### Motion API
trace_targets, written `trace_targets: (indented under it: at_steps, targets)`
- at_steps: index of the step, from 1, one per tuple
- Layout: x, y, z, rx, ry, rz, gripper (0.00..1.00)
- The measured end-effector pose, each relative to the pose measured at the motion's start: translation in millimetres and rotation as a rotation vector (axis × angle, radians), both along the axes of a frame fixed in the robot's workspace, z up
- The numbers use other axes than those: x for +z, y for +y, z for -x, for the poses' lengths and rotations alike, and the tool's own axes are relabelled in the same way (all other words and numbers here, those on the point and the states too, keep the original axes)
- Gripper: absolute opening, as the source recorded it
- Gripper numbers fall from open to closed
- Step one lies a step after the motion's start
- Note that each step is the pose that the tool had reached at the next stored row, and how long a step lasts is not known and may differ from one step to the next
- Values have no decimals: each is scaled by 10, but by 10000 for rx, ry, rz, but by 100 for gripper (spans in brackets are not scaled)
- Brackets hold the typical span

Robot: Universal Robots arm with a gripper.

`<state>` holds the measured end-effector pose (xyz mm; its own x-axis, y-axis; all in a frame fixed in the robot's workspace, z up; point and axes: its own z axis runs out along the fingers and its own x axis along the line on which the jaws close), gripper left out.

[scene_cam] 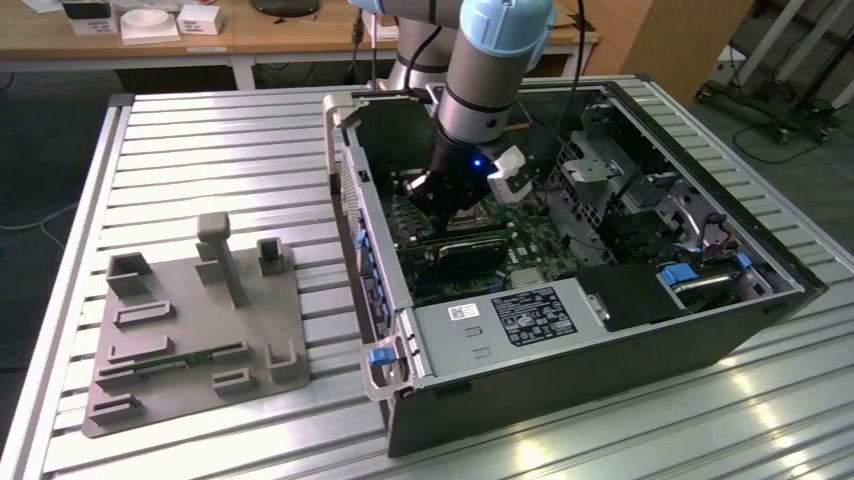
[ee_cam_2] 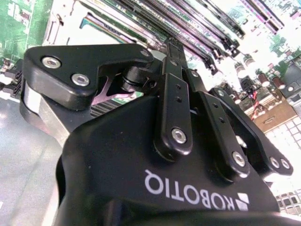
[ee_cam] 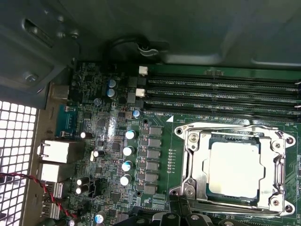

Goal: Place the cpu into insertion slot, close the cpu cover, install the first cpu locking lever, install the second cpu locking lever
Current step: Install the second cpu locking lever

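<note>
The cpu [ee_cam: 234, 168], a pale silvery square, lies in the insertion slot [ee_cam: 218, 139] on the green motherboard [ee_cam: 164, 155]. The cpu cover [ee_cam: 193, 162] lies flat over it, with the chip showing through its window. A thin wire locking lever [ee_cam: 225, 125] runs along one side of the socket, and a second lever [ee_cam: 223, 203] runs along the opposite side. My gripper [ee_cam: 179, 209] is shut, its black fingertips right at the second lever's end by the socket corner. I see nothing between the fingers. In the exterior view my gripper [scene_cam: 447, 205] reaches down into the open computer case over the socket. The second wrist view shows the gripper [ee_cam_2: 170, 44] from behind.
Long black memory slots [ee_cam: 221, 87] run beside the socket. Upright capacitors [ee_cam: 127, 150] and rear port blocks [ee_cam: 56, 150] stand nearby. The case wall [scene_cam: 350, 190] and the labelled power supply box [scene_cam: 521, 318] hem in the arm. A grey fixture plate [scene_cam: 187, 330] lies on the slatted table.
</note>
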<state>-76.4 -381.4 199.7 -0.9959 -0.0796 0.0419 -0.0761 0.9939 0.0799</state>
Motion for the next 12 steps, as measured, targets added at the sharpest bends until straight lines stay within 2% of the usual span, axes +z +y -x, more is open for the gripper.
trace_targets:
  at_steps: [12]
  targets:
    - [-15, 33, 0, 6, 1, 1, 11]
